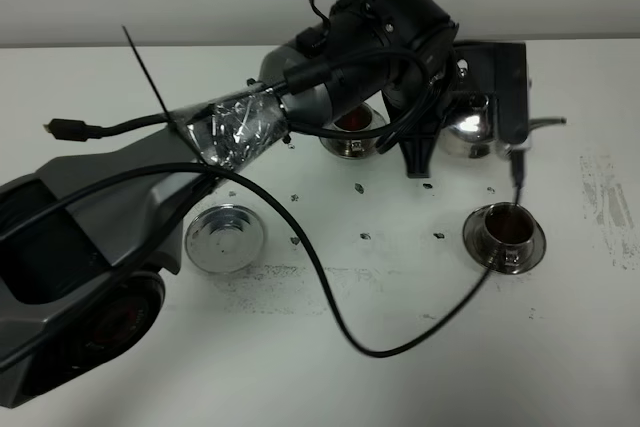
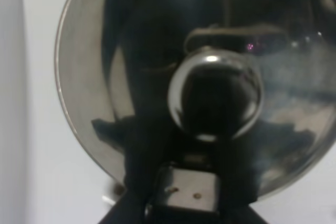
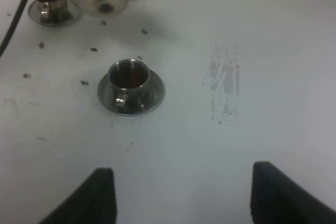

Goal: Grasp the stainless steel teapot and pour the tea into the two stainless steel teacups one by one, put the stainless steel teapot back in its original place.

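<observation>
- The left gripper (image 1: 470, 97) is clenched on the teapot (image 1: 468, 127), holding it near the far cup (image 1: 352, 129).
- The near cup (image 1: 505, 232) has dark tea inside.
- The round tray (image 1: 226, 237) sits apart.
- The right gripper (image 3: 181, 195) has its jaws wide apart, grasping nothing.

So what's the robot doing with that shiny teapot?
The left tool is shut on the stainless steel teapot, holding it at the back of the table. Both teacups, the near one and the far one, show dark tea inside. The round steel tray sits empty. The right tool is open, holding nothing.
</observation>
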Controlling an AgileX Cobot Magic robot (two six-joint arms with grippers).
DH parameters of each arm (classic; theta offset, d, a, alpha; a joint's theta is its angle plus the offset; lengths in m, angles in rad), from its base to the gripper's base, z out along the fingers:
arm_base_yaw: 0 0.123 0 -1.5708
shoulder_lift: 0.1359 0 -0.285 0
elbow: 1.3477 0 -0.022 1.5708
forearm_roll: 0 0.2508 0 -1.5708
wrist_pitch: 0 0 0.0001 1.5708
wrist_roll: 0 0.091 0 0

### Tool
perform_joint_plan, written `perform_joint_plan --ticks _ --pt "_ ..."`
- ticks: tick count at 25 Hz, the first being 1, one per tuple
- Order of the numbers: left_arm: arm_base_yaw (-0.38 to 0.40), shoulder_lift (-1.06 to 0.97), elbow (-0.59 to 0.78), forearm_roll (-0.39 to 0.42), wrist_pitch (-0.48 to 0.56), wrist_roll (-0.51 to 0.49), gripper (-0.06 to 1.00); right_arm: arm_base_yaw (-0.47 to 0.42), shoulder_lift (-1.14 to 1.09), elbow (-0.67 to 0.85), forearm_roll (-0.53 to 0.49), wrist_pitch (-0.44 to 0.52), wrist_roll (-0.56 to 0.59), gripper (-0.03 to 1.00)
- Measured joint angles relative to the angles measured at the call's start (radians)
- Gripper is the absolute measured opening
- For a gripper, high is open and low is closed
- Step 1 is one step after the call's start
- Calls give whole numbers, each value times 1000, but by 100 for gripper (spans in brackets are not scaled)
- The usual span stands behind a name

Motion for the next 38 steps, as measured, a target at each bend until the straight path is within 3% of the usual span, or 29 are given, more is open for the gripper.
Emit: perform_joint_plan --ticks 4,8,24,38 --pt "0 -15 -1 -28 113 -297 18 0 0 0 0 0 0 56" --pt "0 -15 3 -34 189 -420 18 0 0 0 0 0 0 56" --pt "12 -15 163 -96 99 -495 18 0 0 0 0 0 0 56" --pt "22 10 174 -132 74 -497 18 0 0 0 0 0 0 56"
